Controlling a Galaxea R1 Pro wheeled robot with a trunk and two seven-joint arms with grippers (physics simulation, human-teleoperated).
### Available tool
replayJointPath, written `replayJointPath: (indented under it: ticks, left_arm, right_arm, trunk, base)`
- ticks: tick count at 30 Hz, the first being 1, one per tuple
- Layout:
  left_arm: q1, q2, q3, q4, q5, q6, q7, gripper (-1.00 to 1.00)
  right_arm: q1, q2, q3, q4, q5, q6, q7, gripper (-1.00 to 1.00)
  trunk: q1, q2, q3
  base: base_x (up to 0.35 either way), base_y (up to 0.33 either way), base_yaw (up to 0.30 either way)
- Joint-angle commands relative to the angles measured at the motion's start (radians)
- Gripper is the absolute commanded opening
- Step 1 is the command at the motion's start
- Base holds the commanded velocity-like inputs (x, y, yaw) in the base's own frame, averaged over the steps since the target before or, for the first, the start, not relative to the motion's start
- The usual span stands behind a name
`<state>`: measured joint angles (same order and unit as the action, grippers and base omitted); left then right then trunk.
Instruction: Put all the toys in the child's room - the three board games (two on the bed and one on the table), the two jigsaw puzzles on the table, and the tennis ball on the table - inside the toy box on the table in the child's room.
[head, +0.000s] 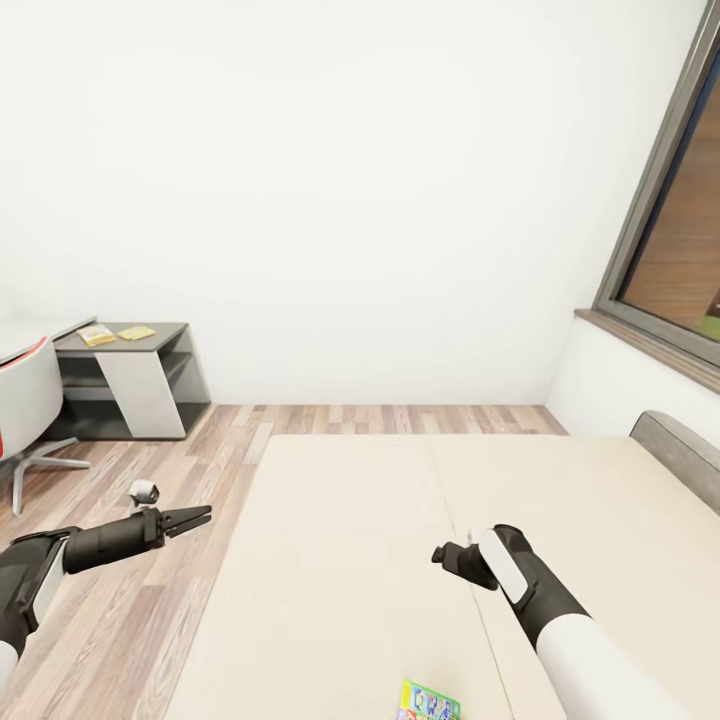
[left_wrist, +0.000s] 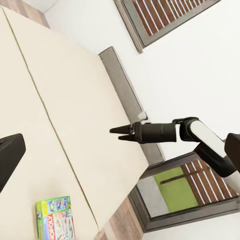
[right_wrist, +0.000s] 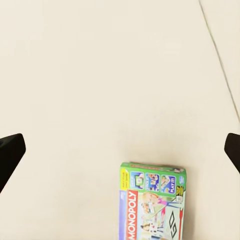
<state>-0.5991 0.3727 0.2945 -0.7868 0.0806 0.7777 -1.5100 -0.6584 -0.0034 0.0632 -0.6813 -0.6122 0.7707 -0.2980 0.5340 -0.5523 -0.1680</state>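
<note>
Monopoly box (right_wrist: 152, 202) on bed (right_wrist: 100, 75), beneath right pincer (right_wrist: 120, 147), seemingly spread.

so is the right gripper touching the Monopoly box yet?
Apart. In the right wrist view the Monopoly box lies flat on the bed, with bare mattress between it and both finger tips at the picture's edges.

The MONOPOLY board game (right_wrist: 152, 201) is cut off by the frame edge below the right jaws. Two yellow items (head: 115, 334) on the far worktop (head: 160, 330) are too small to identify.
</note>
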Motion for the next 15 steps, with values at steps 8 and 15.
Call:
replayJointPath:
  ticks: [8,15]
  left_arm:
    - [-0.001,0.005,0.003,-0.001,0.003,0.012,-0.009,1.00]
    - [-0.001,0.001,-0.002,-0.002,0.000,0.012,-0.003,1.00]
  right_arm:
    - [-0.001,0.001,0.003,0.000,-0.008,0.008,-0.009,1.00]
    - [-0.001,-0.009,0.003,0.000,-0.007,0.012,-0.008,1.00]
  trunk:
    - [0.000,-0.002,-0.015]
    - [0.000,-0.002,-0.027]
  base:
    - [0.000,0.000,0.000]
    - [0.000,0.000,0.000]
